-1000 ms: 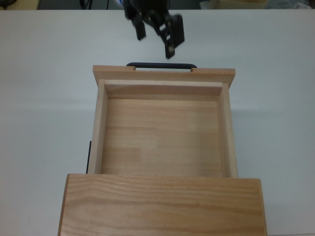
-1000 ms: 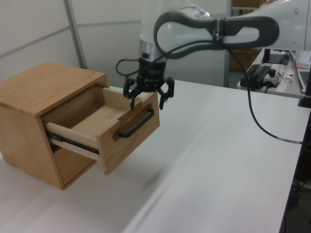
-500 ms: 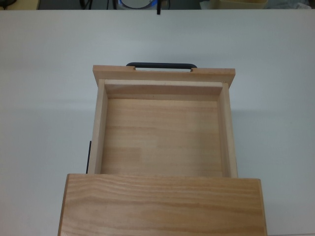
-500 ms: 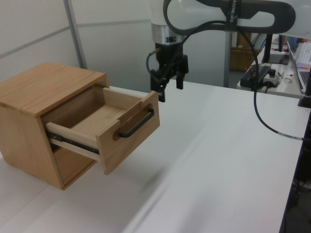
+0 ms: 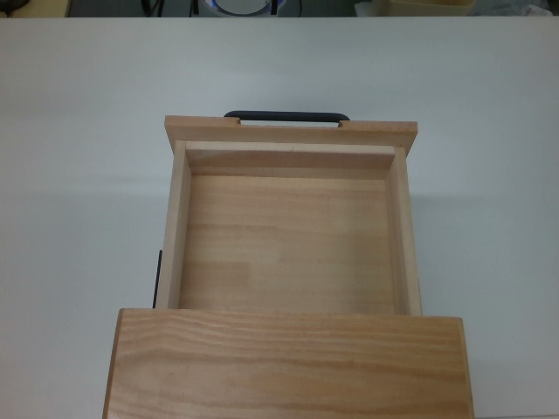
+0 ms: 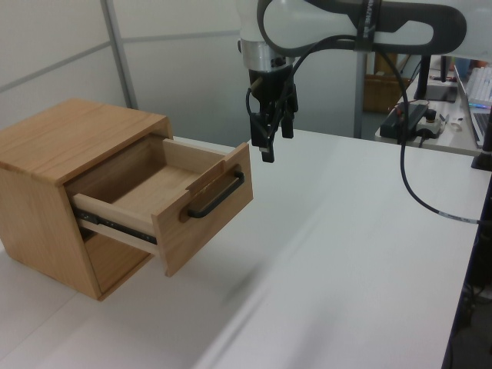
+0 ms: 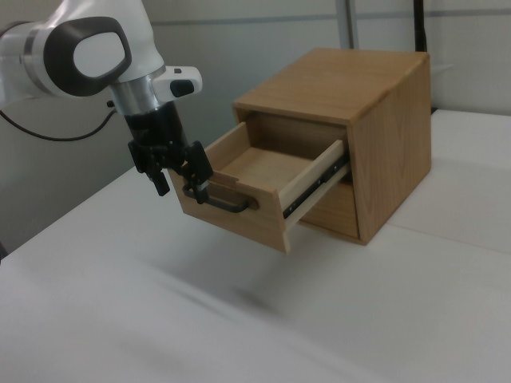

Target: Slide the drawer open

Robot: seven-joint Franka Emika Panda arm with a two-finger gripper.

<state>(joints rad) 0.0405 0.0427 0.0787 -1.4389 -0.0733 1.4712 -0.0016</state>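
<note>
- The drawer (image 5: 288,231), a light pine tray-box, is seen pulled well out of the wooden cabinet (image 6: 58,146); its bare wooden floor and side walls are exposed in the top view.
- In the top view the cabinet's top slab (image 5: 288,367) is seen at the bottom edge, with the drawer reaching from it toward the top of the picture.
- A thin black bar handle (image 5: 286,115) is fixed to the drawer's front panel (image 6: 207,207); in the left view it is seen running along the upper half of that panel.
- A black slide rail (image 7: 315,182) is visible along the drawer's side in the right view, between the drawer and the cabinet opening.
- The cabinet is set on a white tabletop (image 6: 346,254).
- The hand (image 6: 270,132) of the white Franka arm (image 6: 346,31) is held in the air, pointing down, above the tabletop and just beyond the drawer's front panel; it is not seen in the top view.
- In the right view the hand (image 7: 177,169) is seen overlapping the handle's end at the right view's left, but in the left view it is clear of the drawer, so no contact is shown.
- The hand is released: its 2 black fingers (image 7: 198,166) are spread apart and nothing is held between them.
- A black cable (image 6: 407,184) is draped from the arm down toward the left view's right.
</note>
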